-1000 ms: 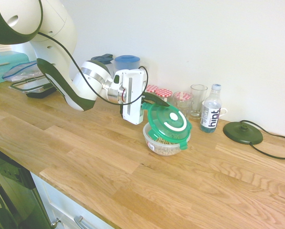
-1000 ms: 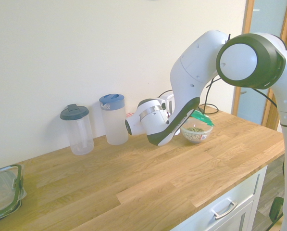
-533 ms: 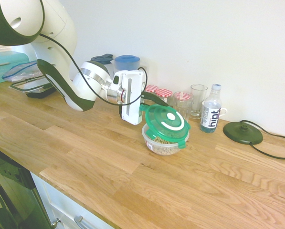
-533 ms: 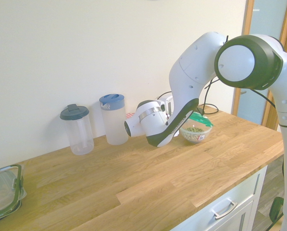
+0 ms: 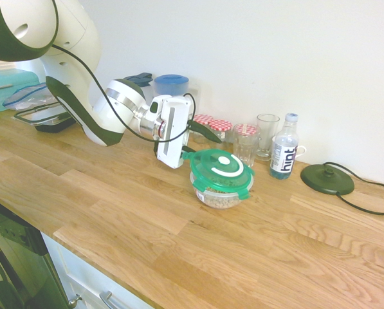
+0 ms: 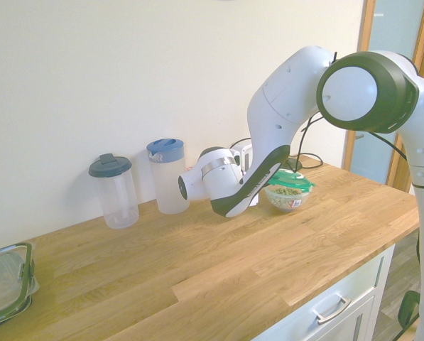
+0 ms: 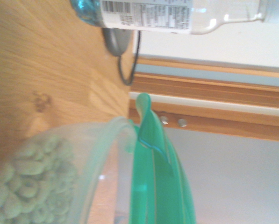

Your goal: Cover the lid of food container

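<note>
The round green lid (image 5: 221, 167) with its white ring mark lies tilted on top of the food container (image 5: 222, 195), a clear bowl of cereal rings on the wooden counter. My gripper (image 5: 197, 143) is at the lid's left edge, turned sideways. Its dark fingers (image 5: 206, 132) stand apart, one above the lid's rim and one by the left clip tab, so it is open. In the second exterior view the lid (image 6: 288, 180) lies over the bowl (image 6: 285, 198) behind the forearm, which hides the gripper. The wrist view shows the lid's edge (image 7: 154, 186) raised off the bowl's rim (image 7: 98, 154) from close by.
Behind the bowl stand red-checked-lid jars (image 5: 215, 124), a drinking glass (image 5: 267, 134), a water bottle (image 5: 284, 155) and a black round base (image 5: 327, 179) with its cord. Two pitchers (image 6: 168, 177) stand by the wall. A rectangular dark-rimmed box (image 5: 45, 116) sits far left.
The lid was tilted up and gripped at its left edge; now it has come down most of the way onto the bowl. The fingers have parted and the hand has shifted slightly left.
</note>
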Robot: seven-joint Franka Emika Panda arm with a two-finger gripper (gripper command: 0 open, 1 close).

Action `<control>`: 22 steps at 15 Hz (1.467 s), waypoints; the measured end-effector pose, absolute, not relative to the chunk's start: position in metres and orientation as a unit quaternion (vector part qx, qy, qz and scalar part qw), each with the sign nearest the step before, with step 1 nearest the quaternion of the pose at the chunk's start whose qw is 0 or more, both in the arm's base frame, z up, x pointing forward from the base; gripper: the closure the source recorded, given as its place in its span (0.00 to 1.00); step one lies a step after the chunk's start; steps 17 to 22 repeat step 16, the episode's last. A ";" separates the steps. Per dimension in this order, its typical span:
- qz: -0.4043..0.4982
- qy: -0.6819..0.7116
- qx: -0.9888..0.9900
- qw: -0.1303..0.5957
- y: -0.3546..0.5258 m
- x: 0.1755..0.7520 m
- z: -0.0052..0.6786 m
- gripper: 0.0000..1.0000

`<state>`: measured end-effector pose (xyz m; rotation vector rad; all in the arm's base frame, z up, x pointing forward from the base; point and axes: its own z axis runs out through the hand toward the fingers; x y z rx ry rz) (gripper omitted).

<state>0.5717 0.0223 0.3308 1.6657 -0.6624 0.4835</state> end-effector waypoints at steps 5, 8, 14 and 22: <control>0.155 -0.341 0.765 0.523 0.023 0.581 0.371 0.00; 0.110 -0.378 0.798 0.456 0.021 0.580 0.402 0.00; 0.020 -0.426 0.860 0.279 0.037 0.534 0.488 0.00; 0.000 -0.426 0.878 0.219 0.028 0.500 0.515 0.00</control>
